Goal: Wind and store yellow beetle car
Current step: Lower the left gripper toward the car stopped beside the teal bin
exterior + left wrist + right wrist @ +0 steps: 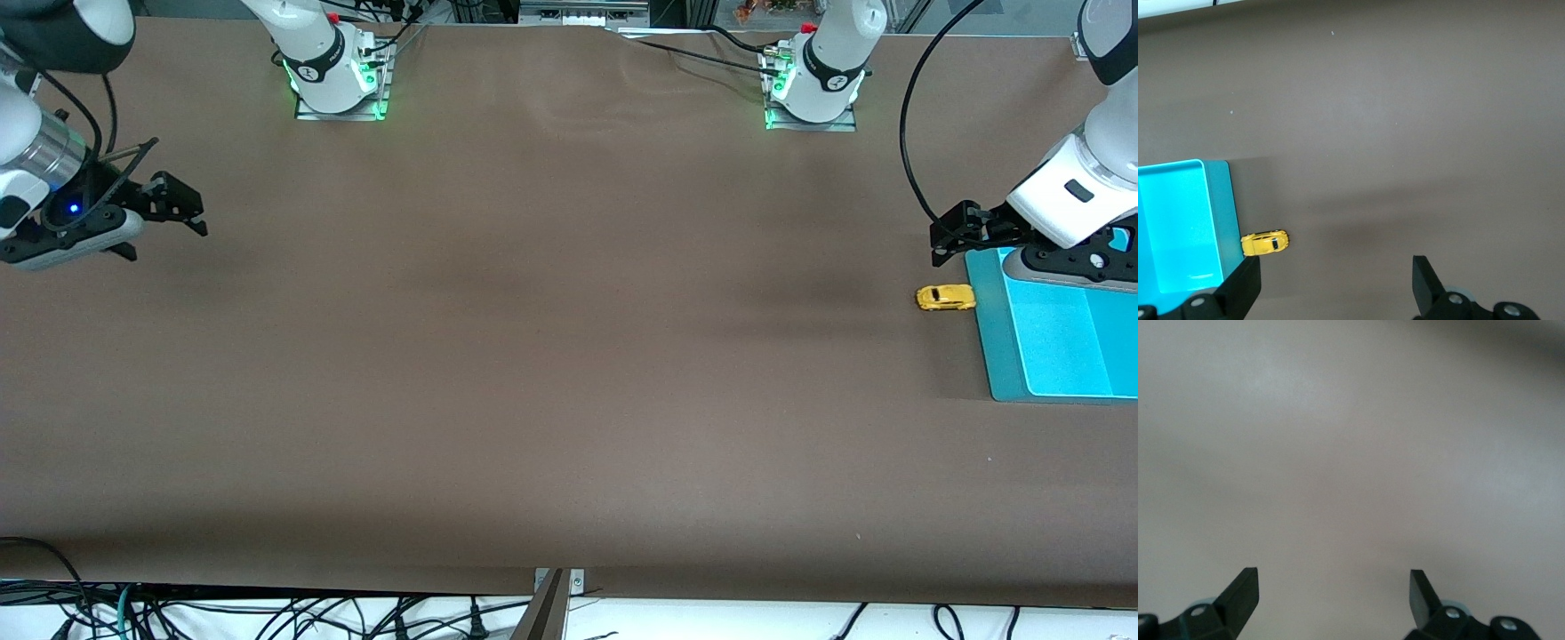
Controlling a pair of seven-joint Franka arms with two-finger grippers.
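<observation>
The yellow beetle car (pixel 945 298) stands on the brown table right beside the edge of a teal tray (pixel 996 356), at the left arm's end. It also shows in the left wrist view (pixel 1264 243). My left gripper (pixel 949 240) is open and empty, up in the air over the table close to the car and the tray's corner; in its own view (pixel 1337 280) the car lies just past one fingertip (pixel 1245 283). My right gripper (pixel 187 218) is open and empty, waiting over bare table at the right arm's end; its own view (pixel 1333 593) shows only table.
The teal tray (pixel 1221 213) has a lighter cyan inner floor with nothing in it. The two arm bases (pixel 338 71) (pixel 813 84) stand at the table's edge farthest from the front camera. Cables hang below the table's near edge.
</observation>
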